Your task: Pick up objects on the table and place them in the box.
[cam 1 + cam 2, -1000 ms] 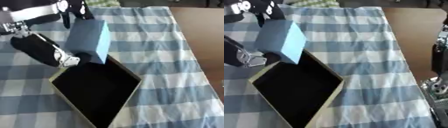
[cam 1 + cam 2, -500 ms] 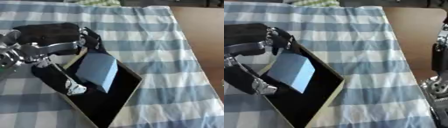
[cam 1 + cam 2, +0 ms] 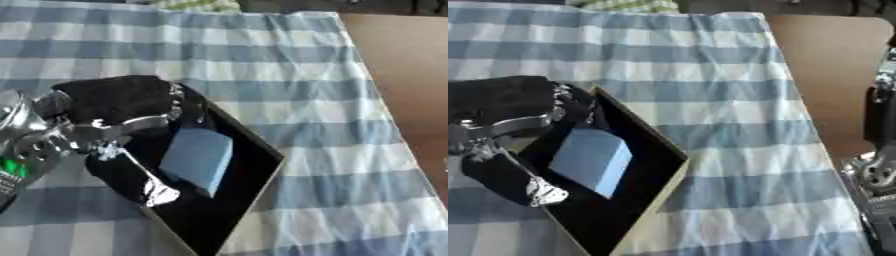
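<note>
A light blue block lies inside the black box, whose tan rim runs along its right side. My left hand reaches in from the left over the box. Its fingers curl above the block's top edge and its thumb stands at the block's lower left, so the hand still brackets the block. Part of my right hand shows only at the right edge of the right eye view, off the cloth, and its shape is unclear.
A blue and white checked cloth covers the table. Bare brown tabletop runs along the right. Something green and white sits at the far edge.
My left hand has lowered the blue block from above the box down into it. The camera has barely shifted, so the box sits in about the same place.
</note>
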You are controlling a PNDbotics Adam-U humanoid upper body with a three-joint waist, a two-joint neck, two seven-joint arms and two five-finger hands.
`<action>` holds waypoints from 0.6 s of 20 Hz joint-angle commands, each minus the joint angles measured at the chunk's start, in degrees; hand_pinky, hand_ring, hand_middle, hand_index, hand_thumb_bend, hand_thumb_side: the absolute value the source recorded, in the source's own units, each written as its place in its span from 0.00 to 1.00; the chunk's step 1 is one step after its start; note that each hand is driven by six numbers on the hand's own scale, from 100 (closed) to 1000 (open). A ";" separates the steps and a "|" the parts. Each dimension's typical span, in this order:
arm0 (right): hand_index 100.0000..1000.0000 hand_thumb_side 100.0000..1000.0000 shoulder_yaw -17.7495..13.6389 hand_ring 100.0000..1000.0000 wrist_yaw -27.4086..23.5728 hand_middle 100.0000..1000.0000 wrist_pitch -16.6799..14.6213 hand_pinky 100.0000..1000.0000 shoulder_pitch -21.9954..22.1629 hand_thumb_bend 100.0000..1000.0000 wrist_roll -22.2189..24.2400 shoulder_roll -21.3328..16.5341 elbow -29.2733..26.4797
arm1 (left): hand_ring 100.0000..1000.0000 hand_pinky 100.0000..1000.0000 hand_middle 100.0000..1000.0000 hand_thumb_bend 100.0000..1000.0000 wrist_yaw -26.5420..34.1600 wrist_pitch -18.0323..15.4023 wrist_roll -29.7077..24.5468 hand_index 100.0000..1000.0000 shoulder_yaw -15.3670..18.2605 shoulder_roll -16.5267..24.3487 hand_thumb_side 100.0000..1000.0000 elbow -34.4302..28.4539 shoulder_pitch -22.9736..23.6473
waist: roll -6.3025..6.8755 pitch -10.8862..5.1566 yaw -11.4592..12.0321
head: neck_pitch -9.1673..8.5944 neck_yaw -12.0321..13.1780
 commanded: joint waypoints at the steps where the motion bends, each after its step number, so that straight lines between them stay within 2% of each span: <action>1: 0.86 0.89 -0.39 0.81 -0.21 0.71 -0.05 0.74 -0.31 0.00 -0.07 -0.66 -0.84 | 0.60 0.44 0.65 0.08 -0.61 0.49 -1.32 0.65 -0.31 -0.97 0.19 -0.78 -0.17 | 0.04 -0.94 -0.20 | 0.29 0.15; 7: 0.86 0.89 -0.38 0.81 -0.31 0.71 0.06 0.74 -0.12 0.00 -0.11 -0.32 -0.84 | 0.61 0.47 0.65 0.10 -2.90 0.08 -4.21 0.66 -1.87 -2.57 0.18 -0.75 0.16 | 0.04 -0.82 -0.24 | 0.31 0.05; 12: 0.86 0.89 -0.31 0.80 -0.41 0.71 0.05 0.74 -0.06 0.00 0.01 -0.09 -0.84 | 0.65 0.57 0.72 0.19 -7.93 -2.29 -6.12 0.73 -2.52 -3.71 0.21 2.42 0.31 | -0.03 -0.83 -0.32 | 0.36 0.07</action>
